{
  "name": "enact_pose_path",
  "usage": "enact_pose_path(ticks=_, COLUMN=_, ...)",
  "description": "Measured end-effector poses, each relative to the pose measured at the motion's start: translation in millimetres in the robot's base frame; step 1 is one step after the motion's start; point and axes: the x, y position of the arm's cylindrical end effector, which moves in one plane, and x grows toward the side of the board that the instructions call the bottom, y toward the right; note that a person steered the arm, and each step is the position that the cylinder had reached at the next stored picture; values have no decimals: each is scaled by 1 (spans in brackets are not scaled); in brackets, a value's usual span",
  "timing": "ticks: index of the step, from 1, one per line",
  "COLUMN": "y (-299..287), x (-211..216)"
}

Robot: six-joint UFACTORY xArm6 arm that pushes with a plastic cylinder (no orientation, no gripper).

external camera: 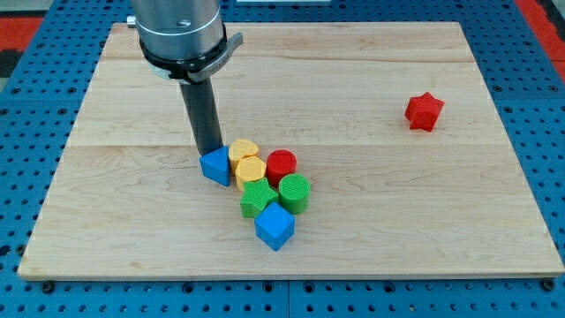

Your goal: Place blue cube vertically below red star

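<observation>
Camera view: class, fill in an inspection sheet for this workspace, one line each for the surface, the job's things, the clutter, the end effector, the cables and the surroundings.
Surface: wooden board, pale.
Job's things: red star alone at the view's right; two blue blocks, the blue cube at the cluster's bottom and a blue block at its left.
Clutter: yellow heart, yellow block, red cylinder, green star, green cylinder, packed together.
End effector: my tip sits against the blue block's top-left.
Cables: nothing seen.
Surroundings: blue perforated base.

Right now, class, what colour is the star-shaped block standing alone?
Red: the red star, in the camera view.
</observation>
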Motion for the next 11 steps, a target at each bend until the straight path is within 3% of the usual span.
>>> enact_pose_path(ticks=2, y=-1, x=5)
enact_pose_path(ticks=3, y=-35, x=69)
enact_pose_path(ticks=4, y=-31, x=81)
enact_pose_path(ticks=6, y=55, x=95)
enact_pose_path(ticks=8, y=48, x=131)
enact_pose_path(ticks=10, y=219, x=90)
enact_pose_path(ticks=11, y=230, x=87)
